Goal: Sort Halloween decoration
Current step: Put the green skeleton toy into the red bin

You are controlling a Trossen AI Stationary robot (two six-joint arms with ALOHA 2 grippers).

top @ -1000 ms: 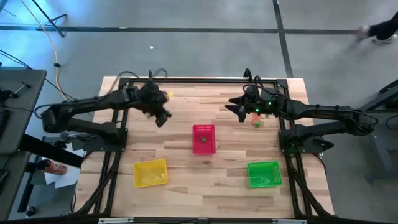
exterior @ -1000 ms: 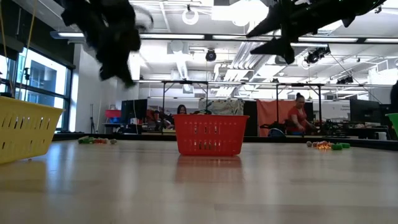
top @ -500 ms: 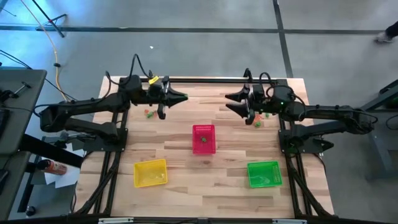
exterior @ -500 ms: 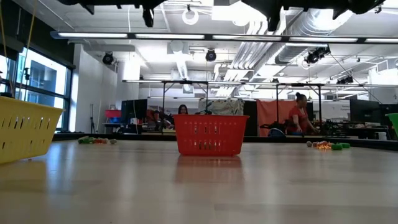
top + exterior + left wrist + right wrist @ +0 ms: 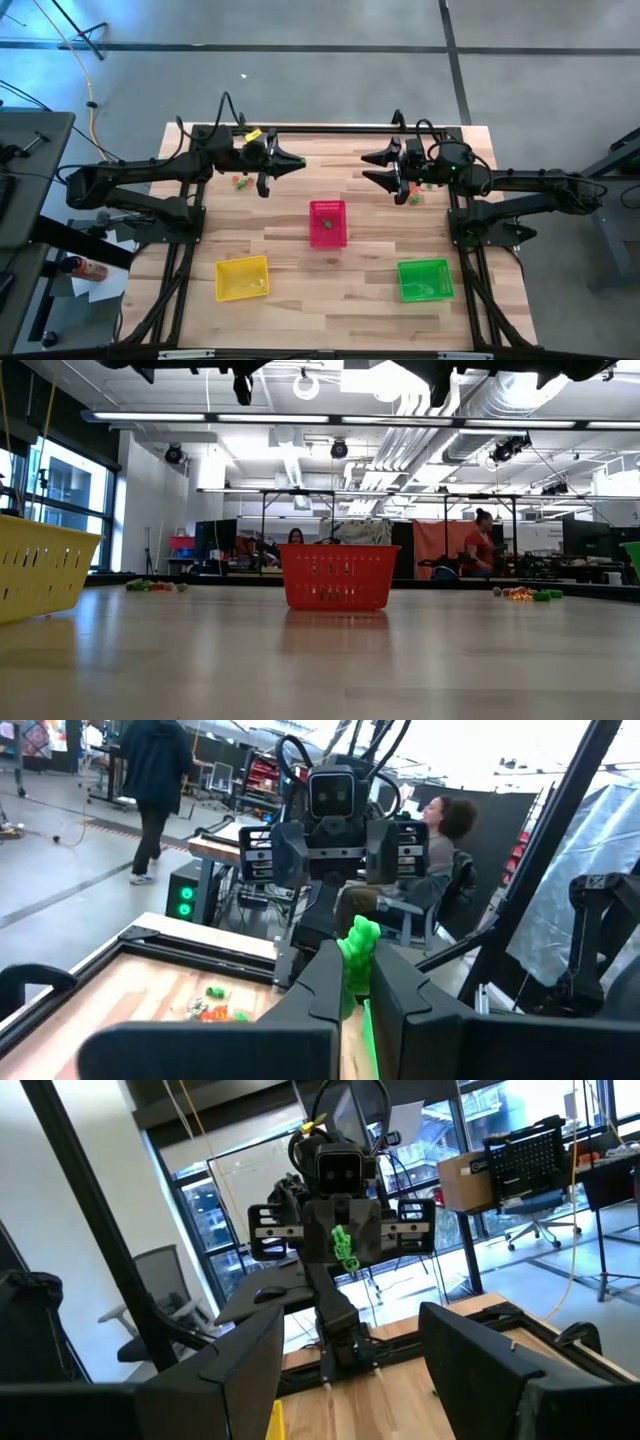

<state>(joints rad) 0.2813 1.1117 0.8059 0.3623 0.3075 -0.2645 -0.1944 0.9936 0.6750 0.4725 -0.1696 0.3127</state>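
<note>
A wooden counter is seen from above, with a dark robot arm on each side, both reaching toward the middle of its far half.

The left gripper is raised above the counter, its fingers clenched on a small green trinket that sticks up between the tips. Just beside this arm, a few tiny orange and green trinkets lie loose on the wood.

Near the front left stands a yellow basket. A red basket stands in the middle of the counter, between the two arms.

The right gripper faces the left one, also raised, its fingers spread wide and grasping nothing. More small trinkets lie under and beside this arm near the far right edge. A green basket stands at the front right.

In the room behind, one person sits and another stands at a table.
</note>
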